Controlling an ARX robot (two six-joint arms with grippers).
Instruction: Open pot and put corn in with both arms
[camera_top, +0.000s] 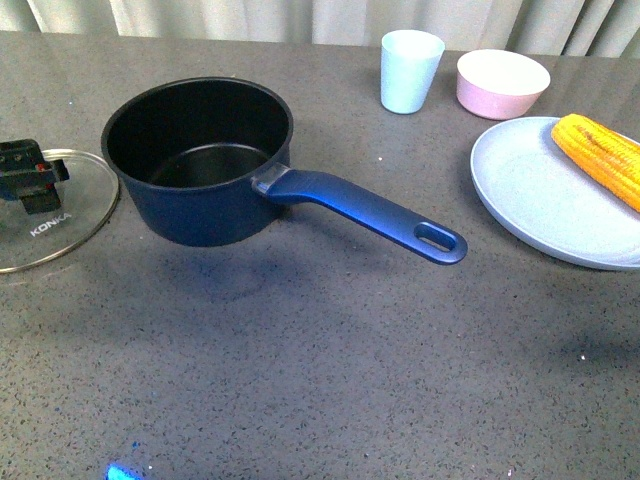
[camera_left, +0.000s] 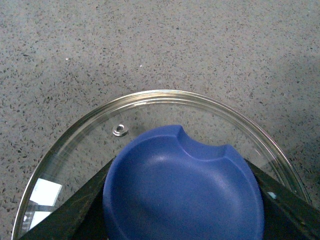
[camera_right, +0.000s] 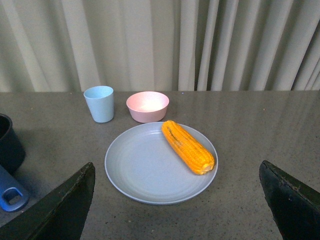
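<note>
- Pot stands open; lid lies flat at its 9 o'clock.
- Left gripper straddles the lid knob; cannot tell whether it is clamped.
- Right gripper gapes wide, empty.
- Corn lies on the plate, at the pot's 3 o'clock.
- Close across the cob's middle, jaws square to its length.

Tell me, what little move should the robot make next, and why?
Probably ease the right gripper toward and down over the corn. The pot already stands open, its glass lid on the table beside it. The corn lies on the plate, and the gripper's fingers are spread wide and empty.
</note>
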